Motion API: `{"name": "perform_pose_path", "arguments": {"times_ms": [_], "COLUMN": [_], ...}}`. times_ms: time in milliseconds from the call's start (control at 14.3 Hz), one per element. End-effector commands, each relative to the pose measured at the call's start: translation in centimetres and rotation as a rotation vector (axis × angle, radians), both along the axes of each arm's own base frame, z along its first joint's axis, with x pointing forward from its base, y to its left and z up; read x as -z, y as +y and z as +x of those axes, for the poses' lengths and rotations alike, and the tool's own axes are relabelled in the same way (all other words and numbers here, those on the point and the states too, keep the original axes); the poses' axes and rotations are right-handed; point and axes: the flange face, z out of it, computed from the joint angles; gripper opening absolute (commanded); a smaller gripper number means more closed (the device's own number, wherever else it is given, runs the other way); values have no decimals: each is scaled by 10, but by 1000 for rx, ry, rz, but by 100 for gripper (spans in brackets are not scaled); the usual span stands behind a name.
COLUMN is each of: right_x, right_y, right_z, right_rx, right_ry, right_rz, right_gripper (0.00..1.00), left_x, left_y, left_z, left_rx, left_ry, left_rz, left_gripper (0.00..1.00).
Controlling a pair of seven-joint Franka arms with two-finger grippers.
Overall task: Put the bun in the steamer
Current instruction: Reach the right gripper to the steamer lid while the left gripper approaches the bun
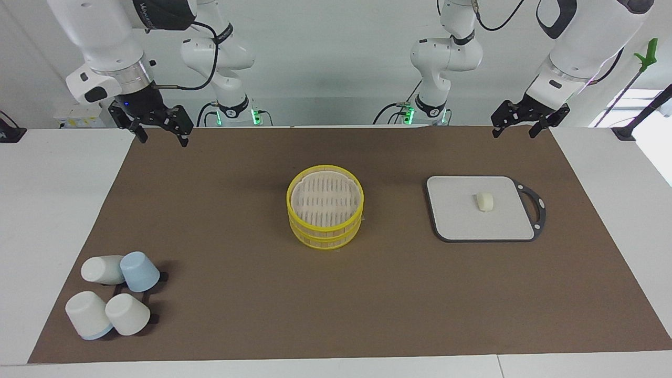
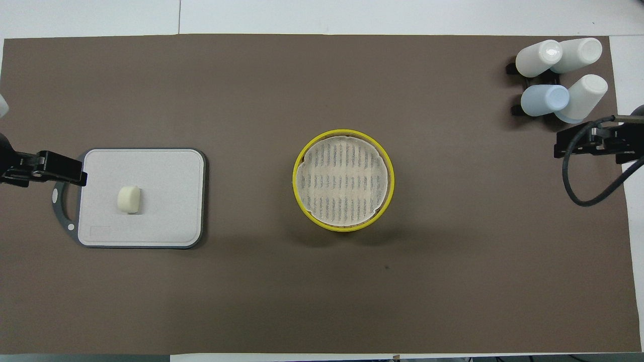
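Note:
The bun (image 1: 484,201) is a small cream-white lump lying on a grey rectangular board (image 1: 457,223) toward the left arm's end of the table. It also shows in the overhead view (image 2: 129,199). The steamer (image 1: 325,205), two stacked yellow-rimmed tiers with a pale slatted top, stands at the table's middle (image 2: 343,180). My left gripper (image 1: 515,131) hangs open and empty in the air over the mat beside the board's handle end. My right gripper (image 1: 161,137) hangs open and empty over the mat's edge at the right arm's end. Both arms wait.
Several white and pale blue cups (image 1: 115,296) lie on a black rack (image 2: 558,75) at the right arm's end, farther from the robots than the steamer. The board (image 2: 166,221) has a dark looped handle. A brown mat (image 1: 236,220) covers the table.

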Motion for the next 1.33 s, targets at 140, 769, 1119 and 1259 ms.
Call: {"name": "perform_pose_path", "arguments": {"times_ms": [140,769,1119,1259], "right_x": [0,5,29,60], "right_y": [-1,23,106,175], "right_z": [-5,-20,15,40], "right_rx": [16,-41,-107,-54], "right_ry": [-14,91,-32,-21], "right_rz": [2,-6,97,79], "right_gripper": [100,100,100,100], "left_x": [0,1,80,100], "left_y": [3,5,38,45], "left_z": [-8,-9,-50,-53], "left_rx": [4,5,-41,-6], "left_ry": [-4,-1,-58,-48], "left_rz": [11,11,-9,-12], "left_gripper": [100,100,100,100]}}
